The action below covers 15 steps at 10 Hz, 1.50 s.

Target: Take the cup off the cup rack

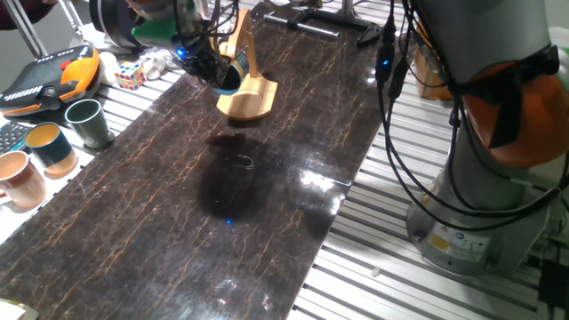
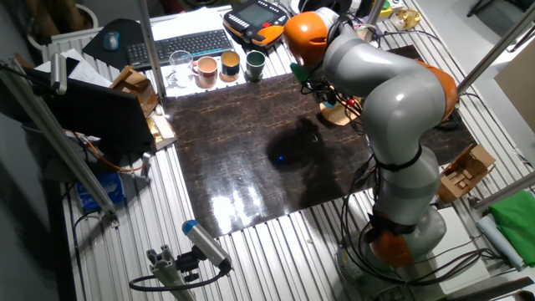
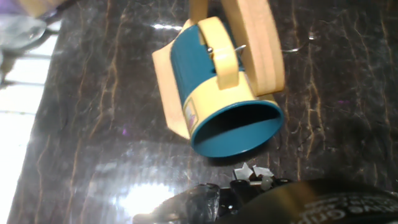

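The cup (image 3: 214, 93) is dark teal-blue with a tan band near its rim and a tan handle. It hangs tilted on a peg of the cup rack (image 3: 264, 50), its mouth turned toward the hand camera. In one fixed view the cup (image 1: 230, 76) sits just above the rack's wooden base (image 1: 252, 100), and my gripper (image 1: 211, 68) is close against the cup's left side. Pale fingertips show at the bottom of the hand view, and the jaws are closed. In the other fixed view the arm covers the cup, and only the rack's base (image 2: 338, 114) shows.
Left of the dark mat stand a dark green mug (image 1: 87, 123), a teal mug with a tan inside (image 1: 52, 148) and a pink mug (image 1: 18, 180). A colour cube (image 1: 130, 76) and an orange teach pendant (image 1: 49, 78) lie behind them. The robot's base (image 1: 480, 213) is at right.
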Tool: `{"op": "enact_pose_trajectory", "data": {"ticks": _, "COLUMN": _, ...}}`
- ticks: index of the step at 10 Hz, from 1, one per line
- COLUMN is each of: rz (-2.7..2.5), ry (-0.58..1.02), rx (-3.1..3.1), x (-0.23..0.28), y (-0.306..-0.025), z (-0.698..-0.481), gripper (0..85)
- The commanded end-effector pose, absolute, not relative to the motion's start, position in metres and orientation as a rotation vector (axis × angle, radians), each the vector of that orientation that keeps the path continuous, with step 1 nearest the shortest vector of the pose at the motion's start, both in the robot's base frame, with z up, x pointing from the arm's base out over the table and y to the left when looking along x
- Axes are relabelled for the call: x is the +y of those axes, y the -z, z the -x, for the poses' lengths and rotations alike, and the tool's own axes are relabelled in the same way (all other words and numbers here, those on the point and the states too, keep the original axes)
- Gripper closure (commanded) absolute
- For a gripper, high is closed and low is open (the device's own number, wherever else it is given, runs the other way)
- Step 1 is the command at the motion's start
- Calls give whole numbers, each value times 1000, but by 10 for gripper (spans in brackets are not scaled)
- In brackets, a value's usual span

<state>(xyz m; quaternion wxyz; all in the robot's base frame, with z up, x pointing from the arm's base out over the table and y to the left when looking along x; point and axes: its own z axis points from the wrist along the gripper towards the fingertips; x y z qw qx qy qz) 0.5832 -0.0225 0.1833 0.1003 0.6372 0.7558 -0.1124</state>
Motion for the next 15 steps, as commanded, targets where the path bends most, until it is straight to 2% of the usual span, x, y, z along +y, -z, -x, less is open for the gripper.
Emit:
{"op": "enact_pose_trajectory", "data": {"ticks": 1, "rz": -1825, "ry": 300, "rx": 2274, "x": -23, "y": -183, "z": -583, "gripper": 843}}
{"op": "enact_pose_trajectory", "data": {"ticks": 6, "rz": -1739, "ry": 311, "rx": 2313, "x": -24, "y": -185, "z": -584, "gripper": 843}}
{"op": "enact_pose_trajectory", "data": {"ticks": 13, "rz": -1726, "ry": 351, "rx": 2217, "x": -16, "y": -182, "z": -598, "gripper": 843}}
{"op": "enact_pose_trajectory", "data": {"ticks": 14, "rz": -1733, "ry": 362, "rx": 2196, "x": -18, "y": -179, "z": -601, "gripper": 837}}
{"op": "enact_pose_trajectory", "data": {"ticks": 15, "rz": -1735, "ry": 369, "rx": 2180, "x": -19, "y": -178, "z": -603, "gripper": 763}}
